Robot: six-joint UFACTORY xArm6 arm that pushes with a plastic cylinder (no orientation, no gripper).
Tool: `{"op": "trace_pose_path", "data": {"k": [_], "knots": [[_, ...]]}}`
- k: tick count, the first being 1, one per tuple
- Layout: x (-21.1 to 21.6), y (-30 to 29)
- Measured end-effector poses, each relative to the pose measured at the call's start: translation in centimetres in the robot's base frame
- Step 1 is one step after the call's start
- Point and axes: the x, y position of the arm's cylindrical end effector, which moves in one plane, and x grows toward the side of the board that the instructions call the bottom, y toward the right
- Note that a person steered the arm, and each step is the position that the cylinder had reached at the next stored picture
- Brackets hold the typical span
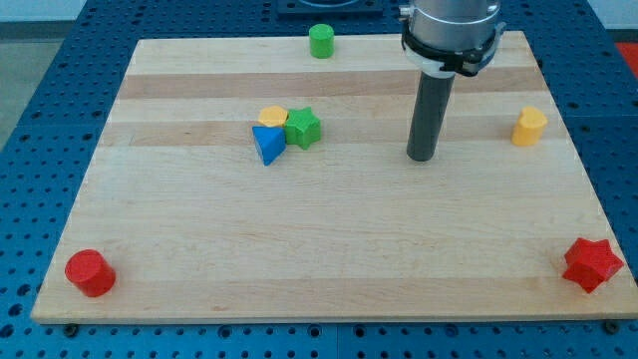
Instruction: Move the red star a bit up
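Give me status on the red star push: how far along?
Done: nothing visible; the red star sits at the board's bottom-right corner. In hand: my tip rests mid-board, far up-left of the star, touching no block. Left: get below the star, then push it a bit toward the view's top.

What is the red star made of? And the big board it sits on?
The red star looks like plastic: one solid bright colour, smooth, slightly matte faces, though painted wood can't be ruled out. The board looks like pale wood, with long grain lines and lighter and darker strips side by side. My tip is far from the star, toward the view's upper left of it.
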Motion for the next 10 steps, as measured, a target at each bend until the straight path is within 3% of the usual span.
{"op": "trace_pose_path", "data": {"k": [2,6,7,8,10], "knots": [[2.3,3.2],[12.3,23.6],[17.3,23.0],[18.7,18.6],[14.5,10.6]]}}
